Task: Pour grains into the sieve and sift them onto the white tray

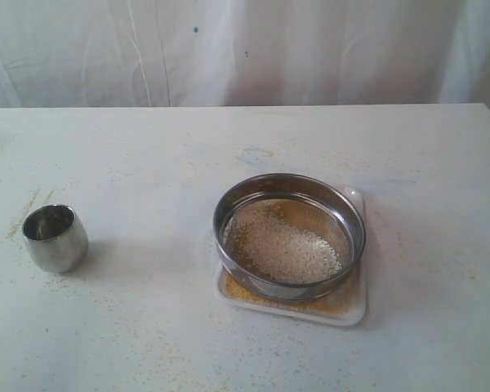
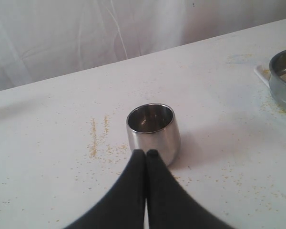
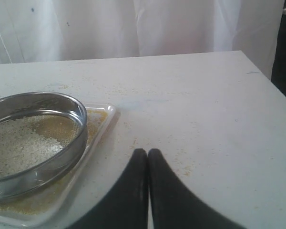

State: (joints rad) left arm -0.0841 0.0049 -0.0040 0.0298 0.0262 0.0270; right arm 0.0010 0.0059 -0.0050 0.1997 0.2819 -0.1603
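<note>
The sieve (image 1: 261, 189), holding grains (image 1: 287, 251), was set on the tray (image 1: 354, 194); the left gripper (image 2: 146, 153) and right gripper (image 3: 147, 152) were clenched, nothing grasped.

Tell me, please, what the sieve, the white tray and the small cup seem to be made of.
Sieve: polished steel, judging by its mirror-bright rim and fine mesh. White tray: matte, probably plastic. Small cup: polished steel, reflecting its surroundings.

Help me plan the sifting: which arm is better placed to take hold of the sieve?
Right, probably. The right gripper, shut and empty, hangs close beside the white tray that carries the sieve. The left gripper, also shut, faces the steel cup, well apart from the sieve.
</note>
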